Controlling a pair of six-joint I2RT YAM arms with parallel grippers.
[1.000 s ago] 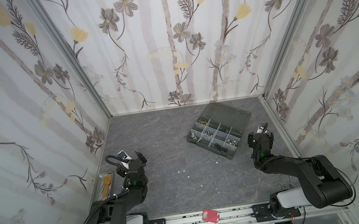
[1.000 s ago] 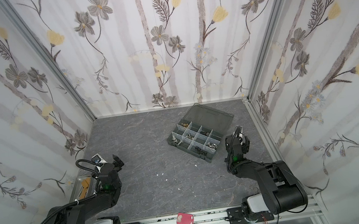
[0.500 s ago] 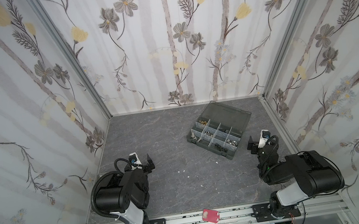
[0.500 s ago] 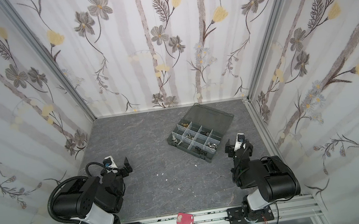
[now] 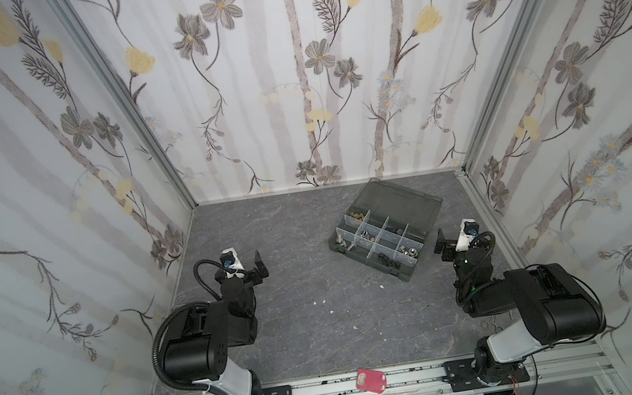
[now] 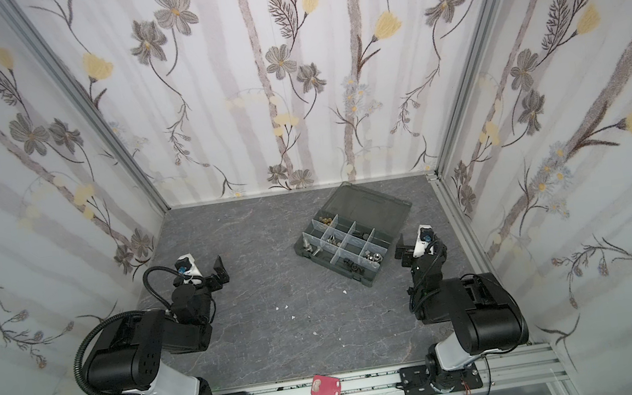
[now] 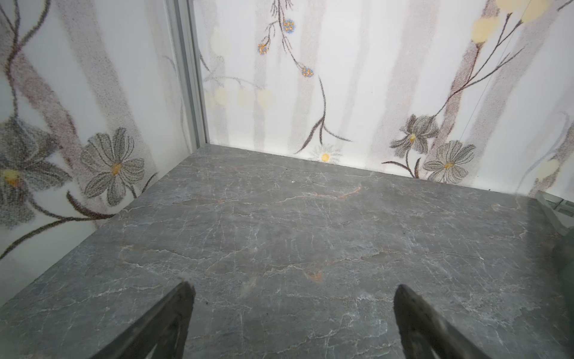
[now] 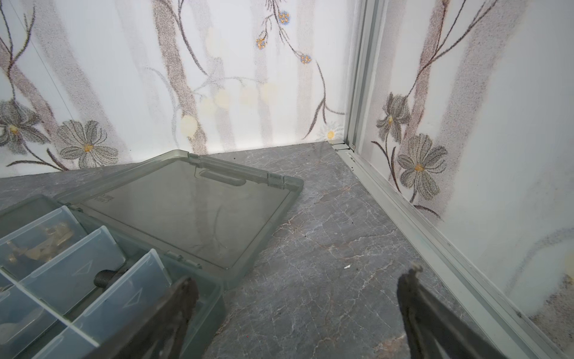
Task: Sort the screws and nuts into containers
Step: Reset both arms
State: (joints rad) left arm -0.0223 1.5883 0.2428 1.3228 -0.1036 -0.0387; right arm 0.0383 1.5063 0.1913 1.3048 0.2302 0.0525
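1. A grey marble-patterned table (image 5: pixel 307 355) inside a booth with flowered walls; two black robot arms are folded at its near edge, one at each side.
2. An open dark grey organizer box (image 5: pixel 400 274) lies toward the far right of the table in both top views; its smoky lid (image 5: pixel 398 199) is folded back flat on the table on the far side.
3. Clear dividers split the box into small cells (image 5: pixel 373 241); silver and black fasteners (image 5: pixel 366 235) lie in several of them, too small there to tell screws from nuts; the right wrist view shows one black threaded screw (image 8: pixel 104 278) in a cell.
4. The left gripper (image 5: pixel 243 264) hovers over bare table on the left, well apart from the box; its fingers are spread wide with nothing between them.
5. The right gripper (image 5: pixel 455 237) hovers just beside the box's right end; its fingers are also spread wide and empty.
6. A few white scraps (image 5: pixel 322 301) lie on the table between the arms; a red tag (image 5: pixel 370 380) sits on the front rail.
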